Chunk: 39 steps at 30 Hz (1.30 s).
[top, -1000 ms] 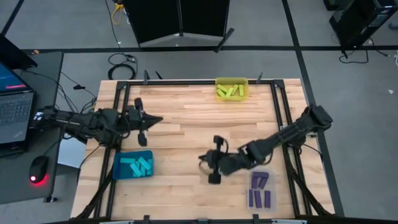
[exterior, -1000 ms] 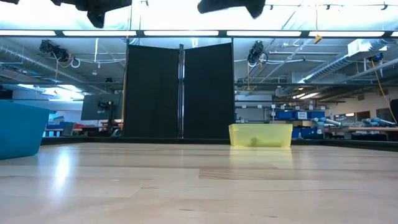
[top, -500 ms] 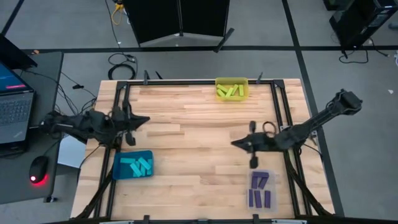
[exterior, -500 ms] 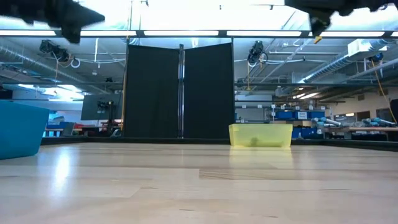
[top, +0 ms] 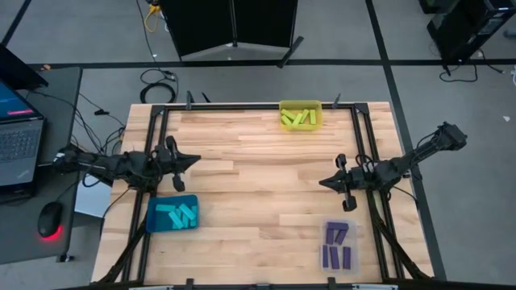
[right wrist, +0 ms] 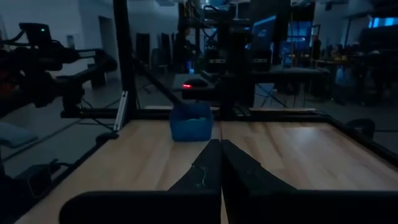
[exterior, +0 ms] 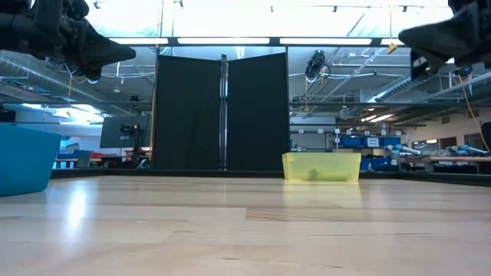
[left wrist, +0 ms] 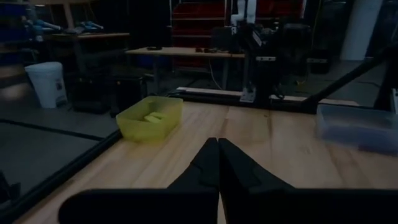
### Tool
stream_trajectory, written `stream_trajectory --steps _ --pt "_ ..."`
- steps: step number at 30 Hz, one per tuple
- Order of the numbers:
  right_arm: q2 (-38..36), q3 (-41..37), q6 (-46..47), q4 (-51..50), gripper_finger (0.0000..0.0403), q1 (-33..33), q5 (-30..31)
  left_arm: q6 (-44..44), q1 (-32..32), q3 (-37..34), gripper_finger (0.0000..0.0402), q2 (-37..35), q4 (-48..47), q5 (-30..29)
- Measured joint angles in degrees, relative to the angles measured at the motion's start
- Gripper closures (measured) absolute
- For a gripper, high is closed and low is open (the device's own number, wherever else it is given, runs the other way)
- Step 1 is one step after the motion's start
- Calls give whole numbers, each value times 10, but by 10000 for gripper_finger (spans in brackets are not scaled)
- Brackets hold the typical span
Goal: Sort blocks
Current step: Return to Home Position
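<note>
Small bars: cyan blocks (top: pixel 177 214) in a teal bin (top: pixel 150 216), green blocks (top: pixel 298 118) in a yellow bin (top: pixel 300 105), purple blocks (top: pixel 337 256) in a clear bin (top: pixel 326 234). The left jaws and right jaws are pressed together above the wooden desk (top: pixel 258 161).

The worktop (top: pixel 258 161) is pale blond wood striped with plank seams, inside a black frame (top: pixel 234 105). At 12 o'clock a translucent yellow bin (top: pixel 300 103) holds yellow-green blocks (top: pixel 298 118). At 8 o'clock a teal bin (top: pixel 155 221) holds cyan blocks (top: pixel 179 214). At 5 o'clock a clear bin (top: pixel 339 246) holds dark purple blocks (top: pixel 337 258).
</note>
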Motion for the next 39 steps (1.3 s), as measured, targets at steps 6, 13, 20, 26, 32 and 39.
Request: stream_trajectory --steps 6,13,20,26,32,39 --pt "-79 -22 -7 -66 396 -38 -50 -2 0 0 399 -17 -28 3" --pt "-172 -23 -10 -154 396 -86 -95 -6 0 0 399 -70 -64 15" --pt "-248 -23 4 -226 396 -107 -114 -15 0 0 399 -127 -110 23" --pt "-250 -23 0 -229 396 -113 -123 -17 0 -10 399 -127 -106 25" --pt "-250 -23 0 -230 396 -118 -134 -8 0 -85 398 -126 39 81" --pt "-250 -23 -2 -231 396 -118 -135 8 0 -105 398 -127 47 94"
